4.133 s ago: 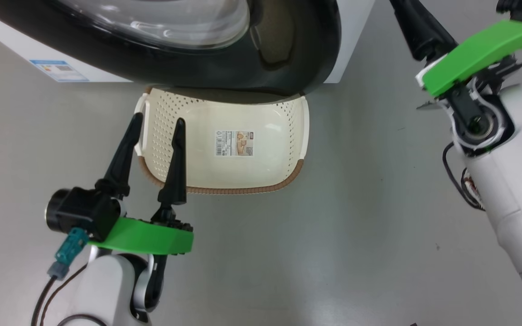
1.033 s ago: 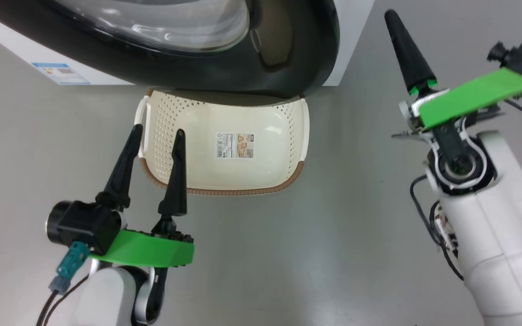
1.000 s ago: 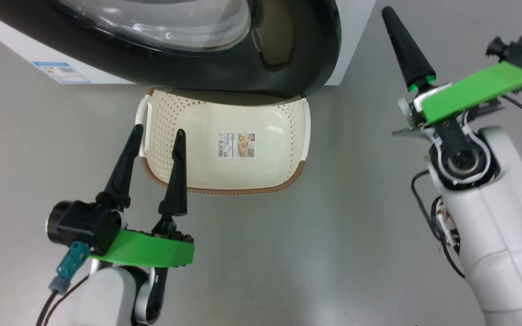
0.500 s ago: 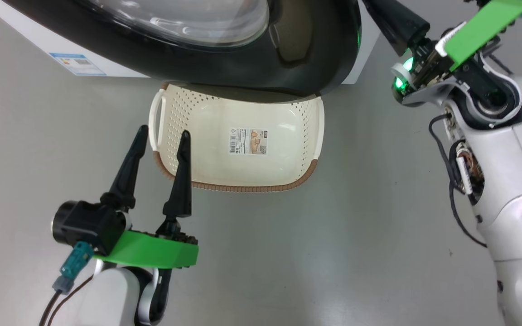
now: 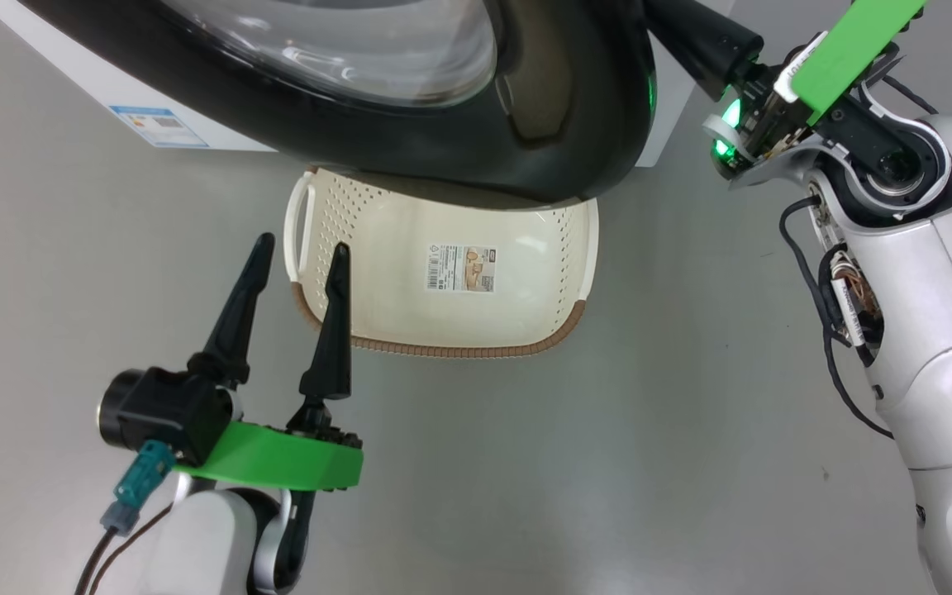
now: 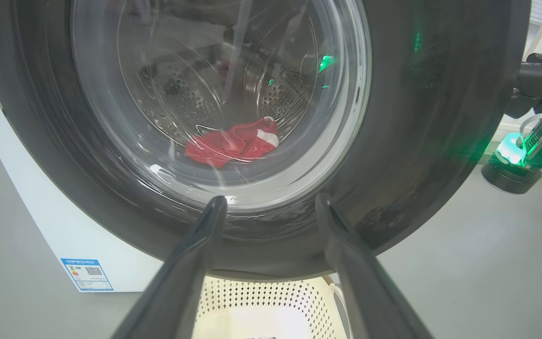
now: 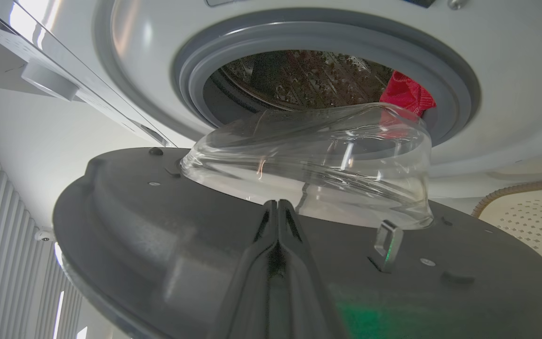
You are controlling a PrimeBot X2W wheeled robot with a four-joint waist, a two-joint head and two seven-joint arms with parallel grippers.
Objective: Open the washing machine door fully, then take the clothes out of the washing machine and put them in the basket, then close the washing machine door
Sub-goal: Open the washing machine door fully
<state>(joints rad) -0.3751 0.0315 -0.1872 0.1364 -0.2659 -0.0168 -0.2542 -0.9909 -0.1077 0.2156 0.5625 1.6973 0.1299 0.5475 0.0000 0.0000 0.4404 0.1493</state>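
Where lodged low in the perforated steel drum (image 6: 172,101), rate bright red soft fabric clothes (image 6: 231,143) light, limp; pinch the bunched middle. Record left hand (image 5: 302,245) spread empty, right hand (image 7: 277,207) closed empty behind black-rimmed round door (image 7: 158,235).

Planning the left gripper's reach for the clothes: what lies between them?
The washing machine door. In the left wrist view the clothes show through its glass, beyond the left gripper.

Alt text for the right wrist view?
The shut right gripper points at the inner face of the open door, by its glass bowl. Behind, red clothes lie in the drum of the washing machine; part of the basket shows at right.
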